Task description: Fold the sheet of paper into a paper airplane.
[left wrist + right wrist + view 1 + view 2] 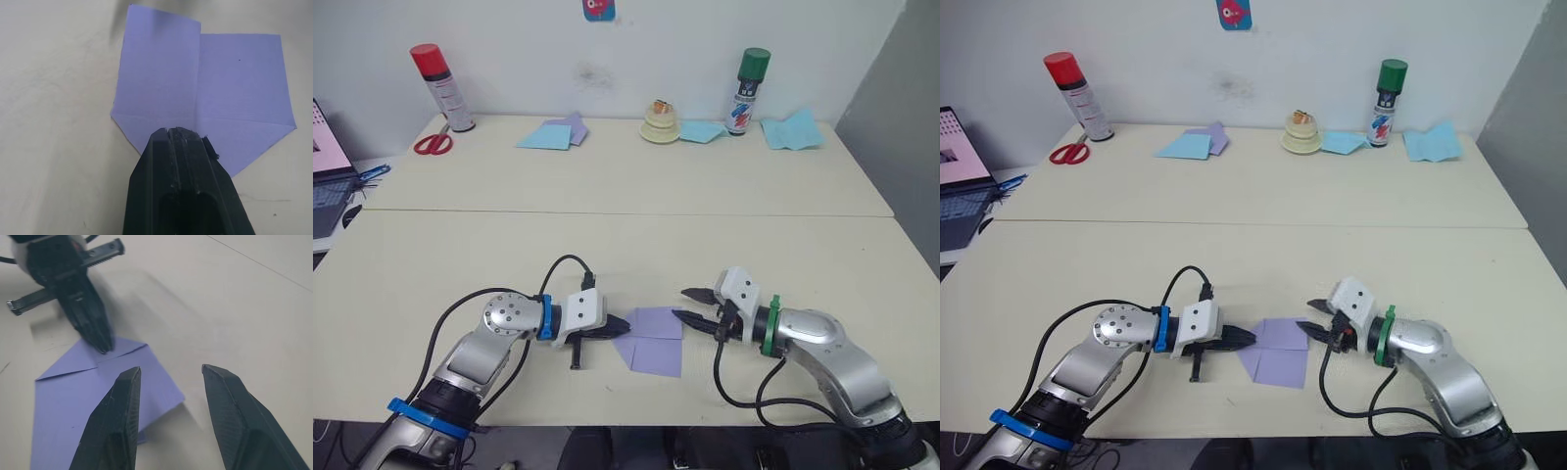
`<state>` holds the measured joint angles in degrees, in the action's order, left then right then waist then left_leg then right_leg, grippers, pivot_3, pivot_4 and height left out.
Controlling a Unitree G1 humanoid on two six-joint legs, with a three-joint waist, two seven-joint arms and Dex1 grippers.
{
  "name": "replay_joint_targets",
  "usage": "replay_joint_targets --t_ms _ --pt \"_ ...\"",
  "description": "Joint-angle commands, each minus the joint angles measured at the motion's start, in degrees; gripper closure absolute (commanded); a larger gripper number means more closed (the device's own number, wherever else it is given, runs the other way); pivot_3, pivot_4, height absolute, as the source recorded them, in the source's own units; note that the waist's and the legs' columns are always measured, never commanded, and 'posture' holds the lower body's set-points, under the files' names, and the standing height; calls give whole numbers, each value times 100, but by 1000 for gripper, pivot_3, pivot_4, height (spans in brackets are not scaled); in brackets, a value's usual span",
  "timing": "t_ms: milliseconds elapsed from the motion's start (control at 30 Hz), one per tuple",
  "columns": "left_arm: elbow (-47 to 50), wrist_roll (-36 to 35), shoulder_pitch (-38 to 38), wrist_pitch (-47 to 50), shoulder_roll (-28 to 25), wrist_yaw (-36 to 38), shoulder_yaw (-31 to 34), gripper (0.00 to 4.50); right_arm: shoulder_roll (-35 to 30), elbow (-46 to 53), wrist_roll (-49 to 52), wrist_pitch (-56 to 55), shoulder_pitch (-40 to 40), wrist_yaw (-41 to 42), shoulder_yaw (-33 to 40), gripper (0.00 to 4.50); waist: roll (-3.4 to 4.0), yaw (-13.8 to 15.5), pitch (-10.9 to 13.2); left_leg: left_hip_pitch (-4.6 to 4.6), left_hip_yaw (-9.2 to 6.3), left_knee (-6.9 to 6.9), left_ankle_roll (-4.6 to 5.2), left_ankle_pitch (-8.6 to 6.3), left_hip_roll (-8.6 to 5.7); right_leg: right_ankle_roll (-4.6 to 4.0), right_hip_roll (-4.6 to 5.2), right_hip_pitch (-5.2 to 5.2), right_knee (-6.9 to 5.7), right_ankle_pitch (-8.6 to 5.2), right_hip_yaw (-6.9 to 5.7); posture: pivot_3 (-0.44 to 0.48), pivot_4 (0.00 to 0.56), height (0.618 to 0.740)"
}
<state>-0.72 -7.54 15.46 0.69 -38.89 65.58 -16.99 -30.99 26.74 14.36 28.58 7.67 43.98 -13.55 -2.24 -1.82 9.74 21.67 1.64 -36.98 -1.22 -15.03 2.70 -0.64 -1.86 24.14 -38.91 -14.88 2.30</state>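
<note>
The sheet of paper (654, 341) is lavender and lies flat near the table's front edge. It is folded to a point at its left end, with a crease down the middle (220, 83). My left gripper (625, 325) is shut, and its tip rests on that pointed end (176, 133). My right gripper (687, 305) is open at the paper's right edge, low over the table, with nothing between its fingers (124, 396). The right wrist view shows the paper (83, 396) lying between the two grippers and the left gripper (93, 328) opposite.
Along the back wall stand a red-capped spray can (440, 88), red scissors (433, 144), light blue papers (546, 137), a cream stack of rolls (660, 122), a green-capped spray can (746, 90) and another blue paper (793, 130). A laptop (328, 181) sits at far left.
</note>
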Motion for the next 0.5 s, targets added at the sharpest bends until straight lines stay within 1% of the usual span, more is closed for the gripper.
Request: replay_joint_targets --t_ms 33,67,100,167,333,500 --pt "-244 323 -110 18 12 -27 -201 4500 101 104 -263 -329 87 33 -454 3084 0 -1 0 -1 1 -1 0 0 -1 0 0 -1 0 0 1 0 150 725" --pt "-255 327 -101 7 19 -34 -206 4500 126 2 -391 -389 142 21 -610 3374 0 -1 0 -1 2 -1 0 0 -1 1 0 -1 0 0 2 0 150 725" --pt "-262 334 -99 -7 21 -39 -211 4500 155 -123 -523 -441 201 25 -779 3814 0 -1 0 -1 3 -2 0 0 -2 1 0 0 0 0 3 0 150 725" --pt "-275 345 -90 -23 28 -44 -221 4500 194 -302 -673 -546 281 50 -979 4485 0 0 0 1 4 -3 0 0 -3 1 1 0 0 0 3 0 150 725" --pt "-269 390 -154 -119 24 -61 -226 4500 410 -880 -1045 -719 514 -14 -1319 4485 -2 6 -1 2 5 -3 0 0 -4 1 1 0 2 0 3 0 150 725" --pt "-302 401 -204 -158 24 -113 -229 4500 159 -1121 -1389 -886 396 117 -1461 4485 -1 9 -4 2 4 -4 0 0 -4 1 1 -1 1 1 3 0 150 725"
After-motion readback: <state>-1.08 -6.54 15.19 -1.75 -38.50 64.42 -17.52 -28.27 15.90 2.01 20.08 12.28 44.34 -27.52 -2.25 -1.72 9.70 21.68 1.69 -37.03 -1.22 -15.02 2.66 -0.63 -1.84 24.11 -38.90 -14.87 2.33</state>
